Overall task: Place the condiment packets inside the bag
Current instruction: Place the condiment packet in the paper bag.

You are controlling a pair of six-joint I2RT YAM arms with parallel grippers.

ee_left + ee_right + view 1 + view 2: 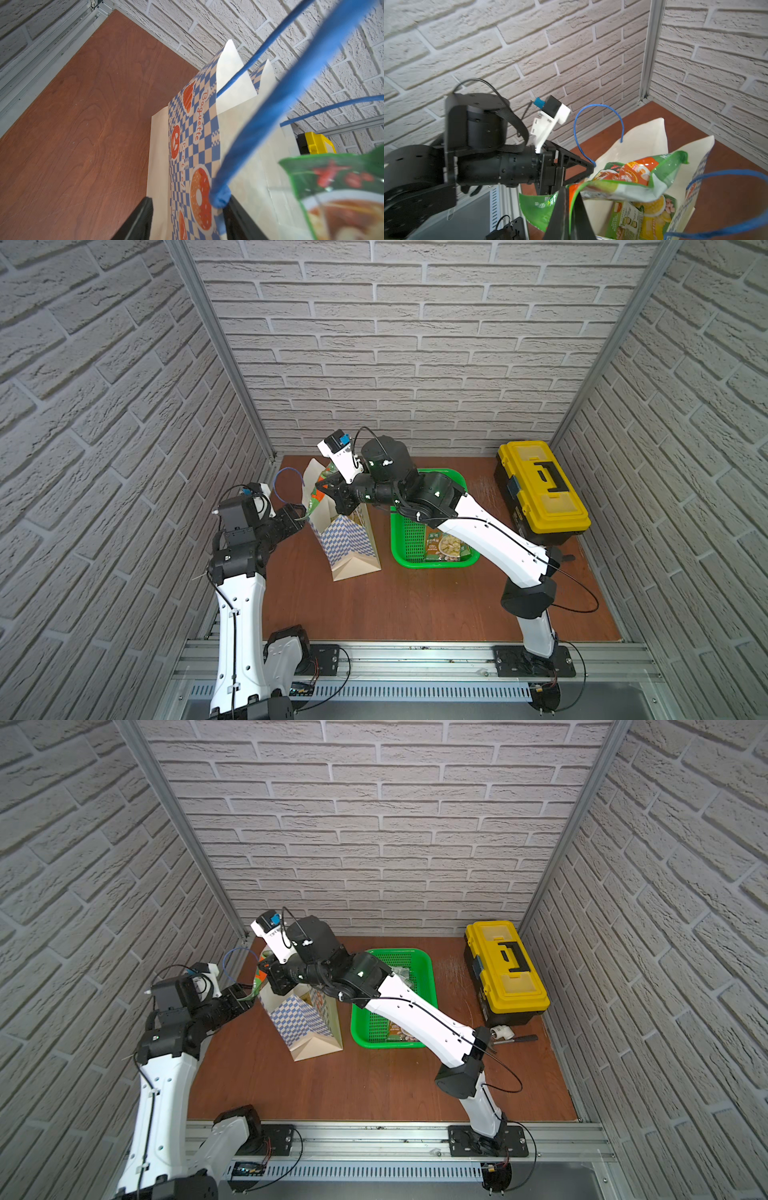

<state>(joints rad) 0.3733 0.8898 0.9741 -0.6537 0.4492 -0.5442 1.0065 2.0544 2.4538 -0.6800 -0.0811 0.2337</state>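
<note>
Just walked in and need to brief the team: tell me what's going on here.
The right fingers are shut on a green condiment packet, holding it over the open mouth of the checked paper bag. The left fingers straddle the bag's wall beside a blue cord handle; whether they pinch it is unclear. Other packets already lie inside the bag, and another packet waits in the green basket.

Pale grey faux-brick walls [415, 344] enclose three sides, with aluminium corner posts [220, 344]; the reddish-brown wooden surface [395, 605] ends at an aluminium rail [415, 655].
</note>
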